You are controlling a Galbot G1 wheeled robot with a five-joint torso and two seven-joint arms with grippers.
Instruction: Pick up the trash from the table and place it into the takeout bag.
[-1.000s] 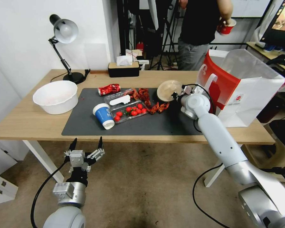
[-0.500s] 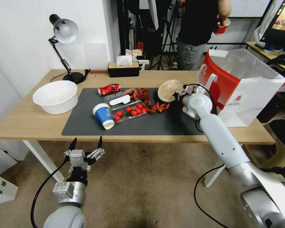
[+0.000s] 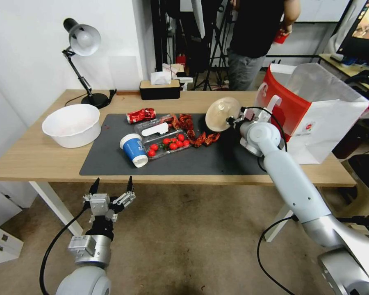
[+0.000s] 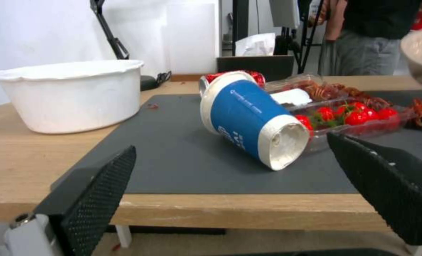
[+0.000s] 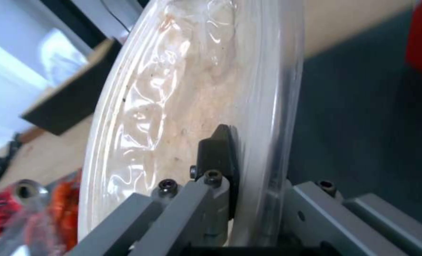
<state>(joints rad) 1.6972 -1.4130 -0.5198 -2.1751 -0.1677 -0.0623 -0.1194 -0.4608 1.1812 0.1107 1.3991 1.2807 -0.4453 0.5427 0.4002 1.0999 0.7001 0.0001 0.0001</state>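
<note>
Our right end effector [image 3: 233,121], clamped on the beige round bowl [image 3: 222,114], has lifted it closer beside the takeout bag [image 3: 311,110], nearing drop-off.

R arm stretched fwd, right gripper [image 3: 232,121] fingers clamped, left gripper [image 3: 112,189] low, fingers spread

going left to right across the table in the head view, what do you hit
large white bowl → blue paper cup → clear tray of tomatoes → beige round bowl, held tilted in the right gripper → takeout bag
</note>
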